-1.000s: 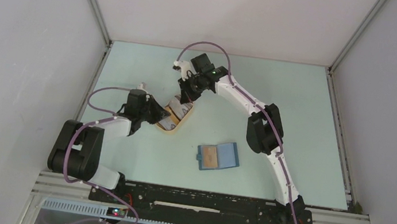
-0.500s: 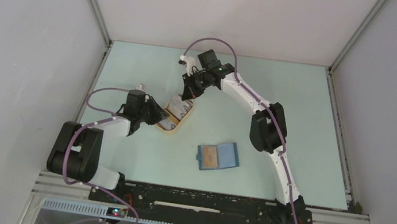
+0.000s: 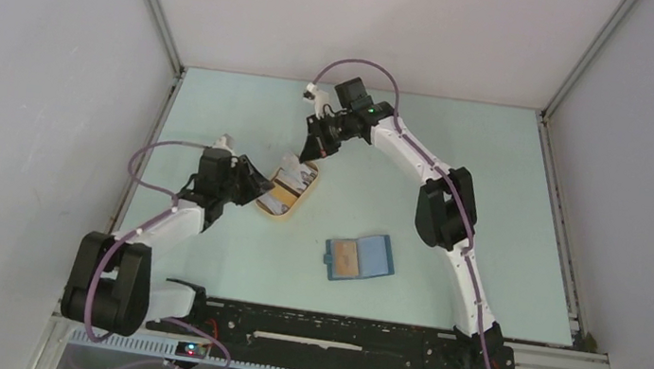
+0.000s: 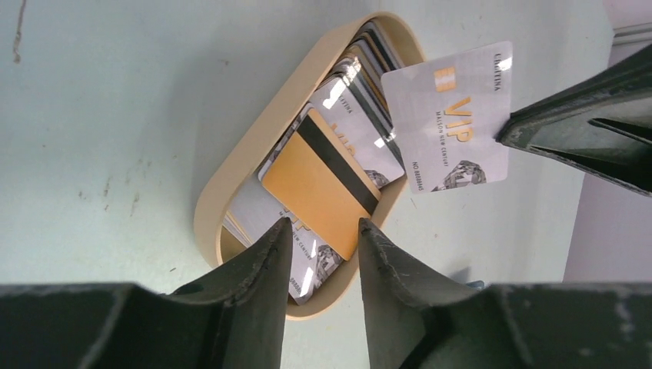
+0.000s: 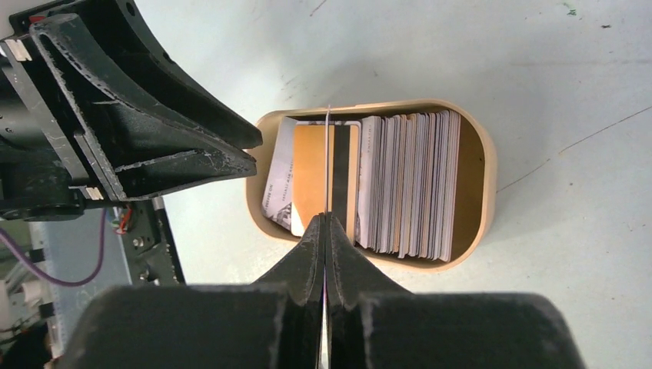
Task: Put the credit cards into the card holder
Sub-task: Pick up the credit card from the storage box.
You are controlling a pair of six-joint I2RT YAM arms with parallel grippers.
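Lifted clear since a second ago, your right gripper hangs at the 12 o'clock end of the one tan tray, while the left gripper has parted its jaws at 9 o'clock. One card holder lies open at 5 o'clock, well apart.

Left wrist: narrow, empty jaws hover over one yellow-orange card.

Right wrist: jaws pinch one pale VIP card edge-on. The upright row of credit cards is too tight to count.

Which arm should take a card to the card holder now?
Right. The right gripper is shut on a VIP card above the tray; the left gripper stands open and empty beside it.
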